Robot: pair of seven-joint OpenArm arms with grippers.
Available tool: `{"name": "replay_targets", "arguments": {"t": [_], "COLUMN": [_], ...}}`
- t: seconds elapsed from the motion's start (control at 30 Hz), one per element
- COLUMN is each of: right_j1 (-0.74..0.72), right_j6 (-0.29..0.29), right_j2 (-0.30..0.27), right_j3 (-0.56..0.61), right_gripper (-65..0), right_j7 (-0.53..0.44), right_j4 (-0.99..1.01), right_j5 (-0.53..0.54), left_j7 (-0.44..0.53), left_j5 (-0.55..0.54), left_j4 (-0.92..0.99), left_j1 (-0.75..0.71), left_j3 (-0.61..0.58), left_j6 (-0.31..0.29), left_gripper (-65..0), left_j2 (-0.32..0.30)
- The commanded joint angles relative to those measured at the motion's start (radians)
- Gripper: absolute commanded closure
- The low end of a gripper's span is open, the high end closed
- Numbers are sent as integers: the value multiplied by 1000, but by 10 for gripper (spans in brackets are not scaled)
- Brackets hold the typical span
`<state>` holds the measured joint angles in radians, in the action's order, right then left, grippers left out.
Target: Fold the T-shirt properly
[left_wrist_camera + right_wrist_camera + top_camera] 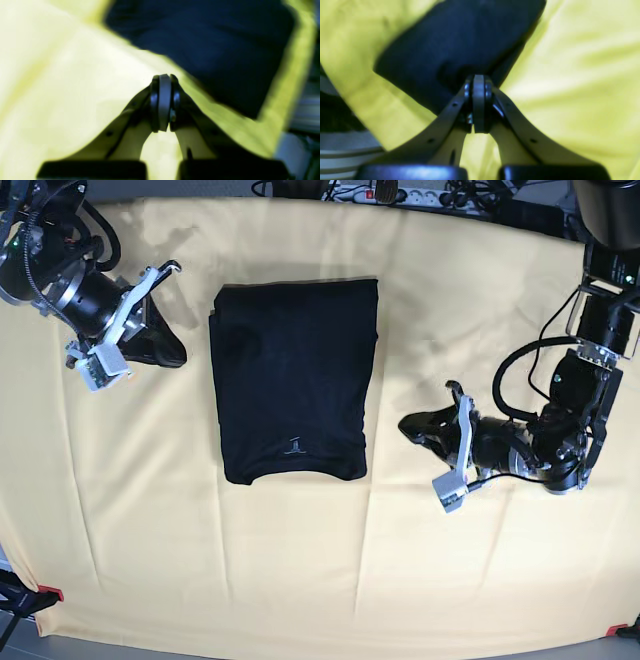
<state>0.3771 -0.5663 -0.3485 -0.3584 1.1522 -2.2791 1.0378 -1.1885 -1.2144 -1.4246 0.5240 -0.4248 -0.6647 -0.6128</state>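
Here the T-shirt [293, 380] lies folded into a tidy upright rectangle on the yellow cloth [300, 580], a little toward the far side of it, with its tiny pale logo [293, 447] near the lower edge. The left gripper [412, 425] moves through the air just off the shirt's right edge with its jaws pressed together and nothing between them, and the wrist view shows its fingertips [164, 82] touching over bare yellow cloth. The right gripper [172, 350] moves in the air beside the shirt's upper left corner, likewise closed and empty.
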Motion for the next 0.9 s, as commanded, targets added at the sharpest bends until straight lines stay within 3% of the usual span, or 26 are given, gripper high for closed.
{"name": "replay_targets", "arguments": {"t": [0.0,0.13,0.3,0.53,0.87], "right_j1": [-3,24,125,304,640], "right_j6": [-23,-87,-132,-132,-132], "right_j2": [-6,42,63,72,72], "right_j3": [-29,-137,-233,-337,-420], "right_gripper": [0,0,0,0,0], "right_j7": [6,101,201,244,244], "right_j4": [-15,-16,-17,-36,-66], "right_j5": [58,251,446,446,446], "left_j7": [-16,-101,-138,-187,-204], "left_j5": [-56,-192,-269,-269,-269], "left_j4": [-22,-95,-258,-571,-911], "left_j1": [-1,-143,-337,-656,-1242], "left_j3": [33,175,434,719,942], "left_j6": [-14,-33,-33,-26,4], "left_gripper": [0,0,0,0,0], "left_j2": [-11,-14,-21,-24,-21]}}
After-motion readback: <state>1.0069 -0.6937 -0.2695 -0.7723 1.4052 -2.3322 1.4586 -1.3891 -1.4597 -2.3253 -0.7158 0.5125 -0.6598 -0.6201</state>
